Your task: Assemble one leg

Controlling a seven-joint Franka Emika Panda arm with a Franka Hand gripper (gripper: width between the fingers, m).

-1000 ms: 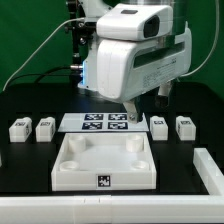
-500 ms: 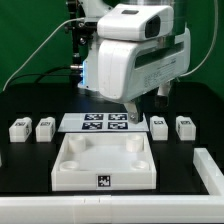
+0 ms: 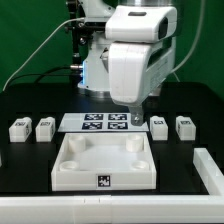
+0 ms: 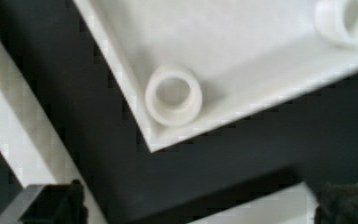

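Several small white legs with tags stand in a row on the black table: two at the exterior view's left (image 3: pixel 19 128) (image 3: pixel 45 127) and two at its right (image 3: pixel 159 126) (image 3: pixel 185 126). The large white panel (image 3: pixel 105 160) lies in front of them. My gripper (image 3: pixel 134 113) hangs above the table just behind the panel's far right corner, left of the nearer right leg. In the wrist view the gripper (image 4: pixel 197 206) is open and empty, its dark fingertips (image 4: pixel 48 204) wide apart over black table. The panel (image 4: pixel 247 70) and a round corner socket (image 4: pixel 172 95) show there. No leg shows in the wrist view.
The marker board (image 3: pixel 97 122) lies behind the panel. A white raised piece (image 3: pixel 211 169) sits at the exterior view's right front. A white border (image 3: pixel 110 208) runs along the table's front edge. Cables and a green backdrop stand behind the arm.
The arm's hand has turned. The legs, panel and marker board have not moved.
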